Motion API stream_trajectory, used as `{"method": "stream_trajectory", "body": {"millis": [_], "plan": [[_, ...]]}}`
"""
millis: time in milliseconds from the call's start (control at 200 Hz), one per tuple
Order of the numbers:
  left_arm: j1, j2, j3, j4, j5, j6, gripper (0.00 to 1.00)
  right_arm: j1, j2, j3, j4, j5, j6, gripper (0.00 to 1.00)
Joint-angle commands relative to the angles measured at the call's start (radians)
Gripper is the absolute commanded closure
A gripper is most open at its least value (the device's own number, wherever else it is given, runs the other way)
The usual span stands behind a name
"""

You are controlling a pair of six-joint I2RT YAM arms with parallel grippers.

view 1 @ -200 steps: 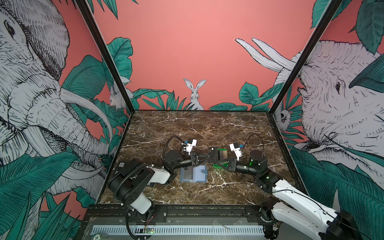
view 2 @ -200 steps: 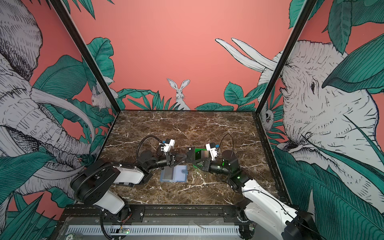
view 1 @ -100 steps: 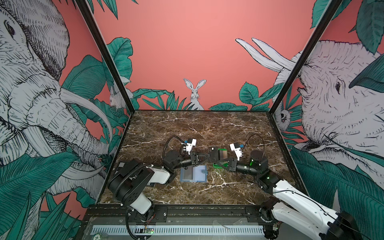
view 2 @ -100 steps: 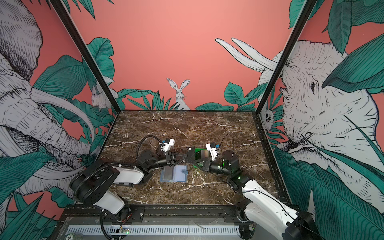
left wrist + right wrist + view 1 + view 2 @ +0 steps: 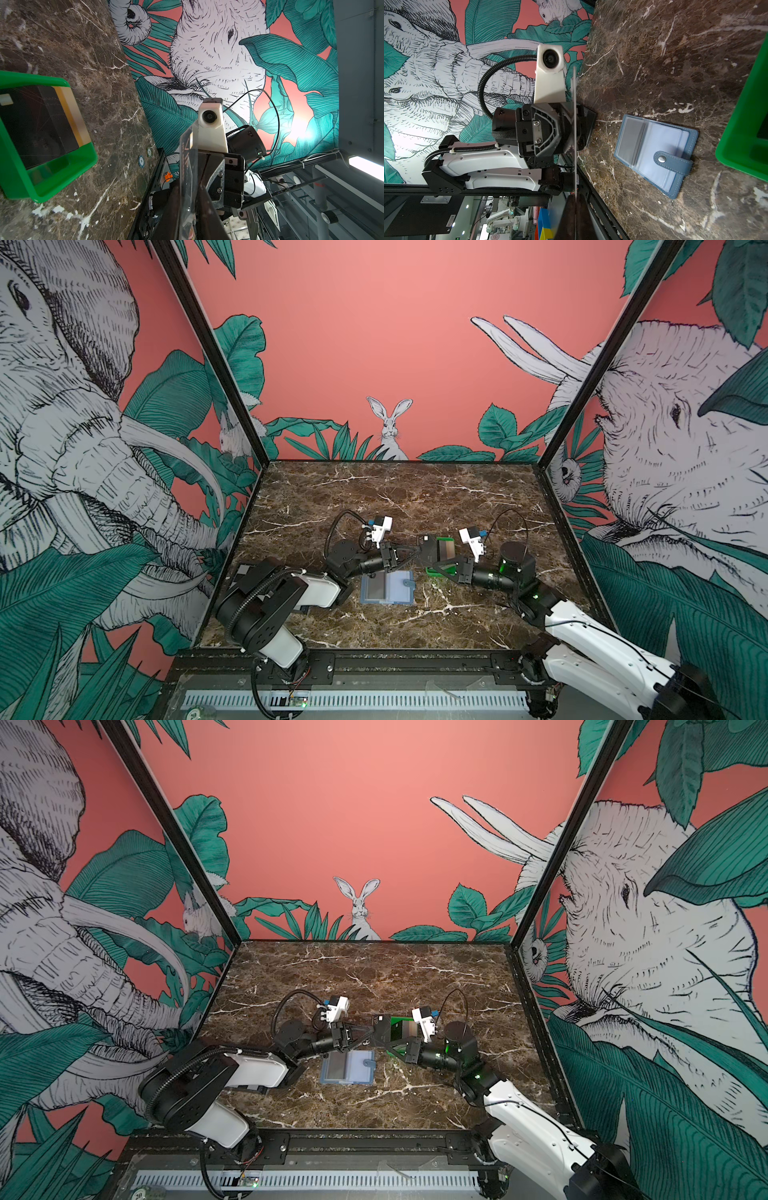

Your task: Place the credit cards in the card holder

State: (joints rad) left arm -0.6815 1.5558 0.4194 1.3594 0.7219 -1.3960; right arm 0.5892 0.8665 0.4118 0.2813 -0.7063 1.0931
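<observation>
Marble surface [image 5: 374, 497] carries everything. My left tool [image 5: 417, 551] and my right tool [image 5: 434, 561] meet tip to tip above it, both clenched on the same black VIP card [image 5: 427, 546]. That card hangs on edge in the air, just beside the green tray [image 5: 62, 172] and a little beyond the holder [image 5: 386, 588]. The holder lies open and flat on the surface, apart from both tools, its snap tab [image 5: 670, 162] folded across the clear sleeves [image 5: 660, 137].

Risks, as I judge them: with 2 grips on 1 thin card, any pull before one side lets go could bend it or twist it out of both. If both loosen together, it drops flat on the marble, where a thin card is hard to lift again. Nothing pins the holder, so pushing a card edge at a sleeve could simply slide it away, and the tab could block the mouth.

Count: 2 tools, 1 holder, 1 tray, 1 card held. In the tray I make out more than 2 others, dark cards [image 5: 31, 124] over tan ones [image 5: 72, 116]; whether others lie beneath I cannot tell. 1 sleeve shows a grey panel [image 5: 630, 141], perhaps a card.
</observation>
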Motion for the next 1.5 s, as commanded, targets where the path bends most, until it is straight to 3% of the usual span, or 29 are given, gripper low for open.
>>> {"method": "stream_trajectory", "body": {"millis": [0,1040,1105,1250,1495], "plan": [[0.003,-0.014,0.024,0.043,0.007,-0.006,0.83,0.006,-0.004,-0.002,0.06,-0.006,0.008,1.0],[0.003,0.0,-0.002,0.041,-0.009,0.017,0.92,0.026,0.035,-0.002,0.072,0.032,0.011,1.0],[0.003,0.003,-0.008,0.032,-0.015,0.027,0.92,0.029,0.031,0.004,0.056,0.043,0.005,0.93],[0.011,-0.017,-0.007,-0.127,-0.022,0.099,0.93,0.057,0.017,0.043,-0.065,0.103,-0.051,0.78],[0.032,-0.163,0.04,-0.598,-0.049,0.326,0.96,0.145,0.009,0.073,-0.217,0.277,-0.094,0.76]]}}
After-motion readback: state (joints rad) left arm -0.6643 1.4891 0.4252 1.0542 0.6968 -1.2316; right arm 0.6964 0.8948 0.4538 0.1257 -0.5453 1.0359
